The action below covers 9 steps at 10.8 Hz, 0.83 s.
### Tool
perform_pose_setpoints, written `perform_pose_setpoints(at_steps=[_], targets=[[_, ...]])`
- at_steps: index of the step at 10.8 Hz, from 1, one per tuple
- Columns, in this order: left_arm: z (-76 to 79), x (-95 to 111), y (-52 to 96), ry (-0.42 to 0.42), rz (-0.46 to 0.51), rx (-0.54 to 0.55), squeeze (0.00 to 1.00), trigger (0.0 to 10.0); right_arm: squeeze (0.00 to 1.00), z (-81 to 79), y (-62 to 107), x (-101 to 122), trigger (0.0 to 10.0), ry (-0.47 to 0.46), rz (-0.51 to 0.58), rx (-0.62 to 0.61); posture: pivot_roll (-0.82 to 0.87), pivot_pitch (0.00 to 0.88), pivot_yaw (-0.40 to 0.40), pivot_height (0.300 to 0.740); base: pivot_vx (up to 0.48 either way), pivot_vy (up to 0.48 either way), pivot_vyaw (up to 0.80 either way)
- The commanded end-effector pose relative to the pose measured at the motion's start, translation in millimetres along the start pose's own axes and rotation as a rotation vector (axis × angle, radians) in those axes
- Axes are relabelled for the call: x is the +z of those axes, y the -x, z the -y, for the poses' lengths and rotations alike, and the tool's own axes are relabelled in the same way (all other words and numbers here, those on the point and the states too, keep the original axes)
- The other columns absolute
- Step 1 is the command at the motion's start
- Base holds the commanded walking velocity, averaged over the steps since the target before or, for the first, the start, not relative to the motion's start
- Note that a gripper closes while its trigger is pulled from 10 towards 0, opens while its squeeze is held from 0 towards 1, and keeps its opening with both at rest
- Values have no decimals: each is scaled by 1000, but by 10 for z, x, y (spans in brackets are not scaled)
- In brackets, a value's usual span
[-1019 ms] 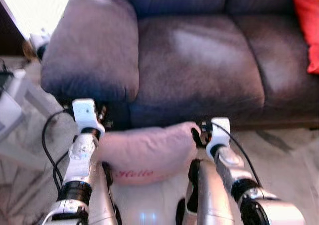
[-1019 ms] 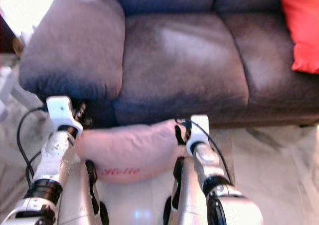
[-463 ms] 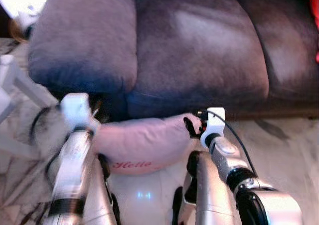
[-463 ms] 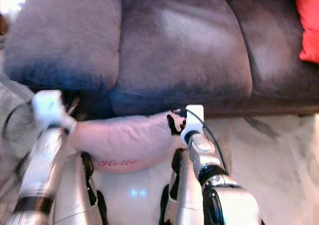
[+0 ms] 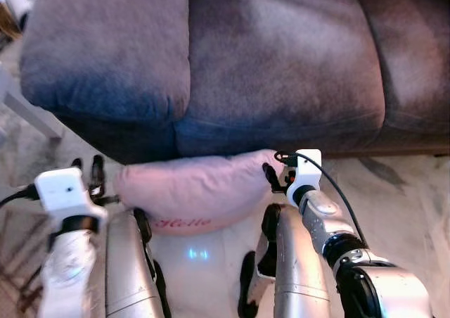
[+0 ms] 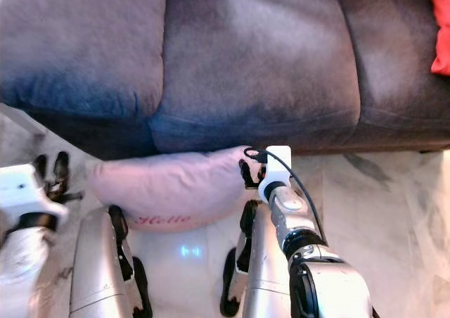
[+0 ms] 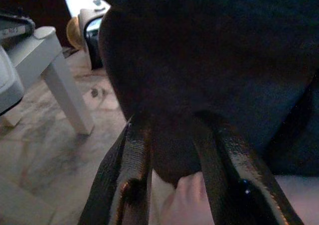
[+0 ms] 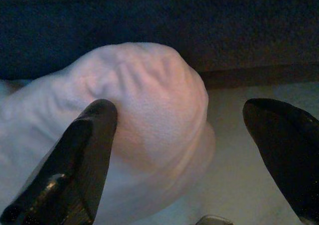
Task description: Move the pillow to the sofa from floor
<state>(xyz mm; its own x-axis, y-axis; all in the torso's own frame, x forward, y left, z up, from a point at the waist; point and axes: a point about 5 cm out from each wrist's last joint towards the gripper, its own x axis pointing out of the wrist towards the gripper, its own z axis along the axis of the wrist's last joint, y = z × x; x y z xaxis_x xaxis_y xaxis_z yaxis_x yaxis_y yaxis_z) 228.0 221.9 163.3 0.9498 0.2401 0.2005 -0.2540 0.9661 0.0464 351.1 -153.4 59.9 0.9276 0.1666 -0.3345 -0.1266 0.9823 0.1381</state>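
Progress looks slight: nothing is lifted yet. Nearest the camera, the robot's two silver arms reach down and forward. The left gripper (image 5: 93, 179) sits off the pillow's left end, near it but apart; its wrist view shows the two black fingers (image 7: 130, 177) spread a moderate way with nothing between them, the pillow's pink corner just below and beyond. The right gripper (image 8: 184, 150) is at the pillow's right end, spread wide, one finger (image 8: 84, 150) pressed against the bulging corner and the other well clear over the floor, so it brackets that corner without pinching it.

The pink pillow (image 5: 193, 191), lettered in red along its near edge, lies on the pale marbled floor (image 5: 401, 191), its far edge tucked against the base of the sofa (image 5: 281, 65). Beyond it the dark seat cushions rise, bare where the pillow could land, with a red cushion (image 6: 441, 29) at the far right.

What remains, I judge, is nearly everything: closing on both ends, raising the pillow, and setting it on the seat.
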Motion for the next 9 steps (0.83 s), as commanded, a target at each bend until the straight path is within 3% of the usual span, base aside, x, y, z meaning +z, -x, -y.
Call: perform_pose_setpoints(at_steps=[1, 2, 4, 7, 8, 9], targets=[[-34, 52, 41, -8, -4, 13, 0, 10000, 1000, 52, 31, -99, 10000, -21, -38, -16, 134, 431, -140, 487, 0, 0, 0], [-24, 140, 91, -4, -6, 11, 0, 10000, 0, 23, 28, -107, 10000, -22, -42, 6, 137, 446, -141, 487, 0, 0, 0], [30, 248, 147, 9, -10, -5, 0, 10000, 0, -14, 10, -70, 10000, -56, -31, 24, 146, 462, -143, 487, 0, 0, 0], [96, 339, 163, 36, -30, -46, 0, 10000, 0, -144, -15, -30, 10000, -298, 11, 127, 158, 473, -137, 487, 0, 0, 0], [137, 374, 158, 53, -33, -73, 0, 10000, 0, -175, -2, -103, 10000, -338, -11, 139, 165, 478, -131, 487, 0, 0, 0], [171, 407, 153, 62, -36, -100, 0, 10000, 0, -174, 8, -142, 10000, -319, -21, 133, 168, 481, -128, 487, 0, 0, 0]])
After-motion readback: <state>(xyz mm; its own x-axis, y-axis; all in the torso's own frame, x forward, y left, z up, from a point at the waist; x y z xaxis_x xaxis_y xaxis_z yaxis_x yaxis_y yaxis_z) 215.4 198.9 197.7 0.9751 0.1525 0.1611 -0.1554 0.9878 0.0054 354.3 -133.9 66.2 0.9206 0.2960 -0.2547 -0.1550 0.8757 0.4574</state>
